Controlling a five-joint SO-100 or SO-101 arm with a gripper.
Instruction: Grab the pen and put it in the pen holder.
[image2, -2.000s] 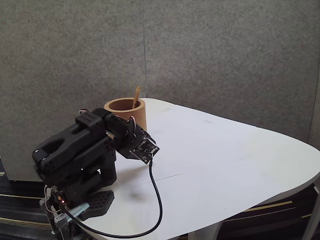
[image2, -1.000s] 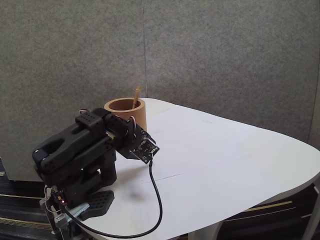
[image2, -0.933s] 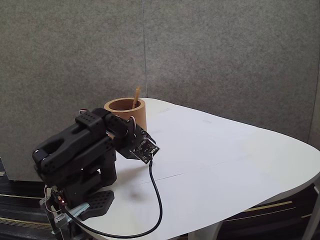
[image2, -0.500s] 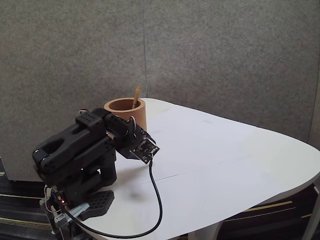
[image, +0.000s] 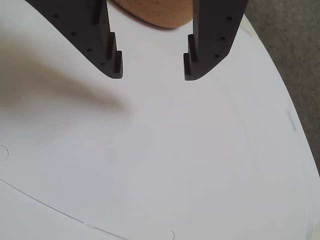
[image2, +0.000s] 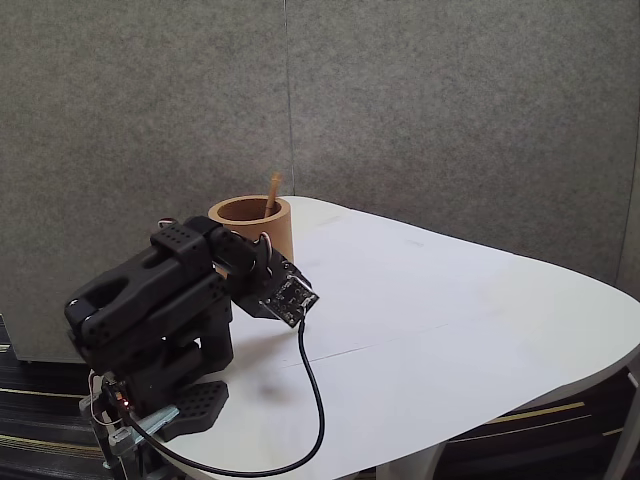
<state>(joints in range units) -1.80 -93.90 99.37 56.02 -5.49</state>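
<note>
From my remote station I saw the pen (image2: 274, 190) as a thin, tan, wood-coloured stick standing inside the pen holder (image2: 250, 227), leaning against its far wall with just its top poking above the rim. The pen holder was a wide, light-brown, thick-walled cup with a matte, cork-like look, sitting near the back left edge of the white counter (image2: 450, 310) in the fixed view. In the wrist view only its lower curve (image: 155, 14) showed, cut off by the top edge. The gripper (image: 152, 67) hung over bare counter with its two dark fingers spread apart and nothing between them. In the fixed view the folded arm (image2: 160, 300) hid the gripper, and the small circuit board (image2: 285, 295) bore markings I could not read, perhaps print.
</note>
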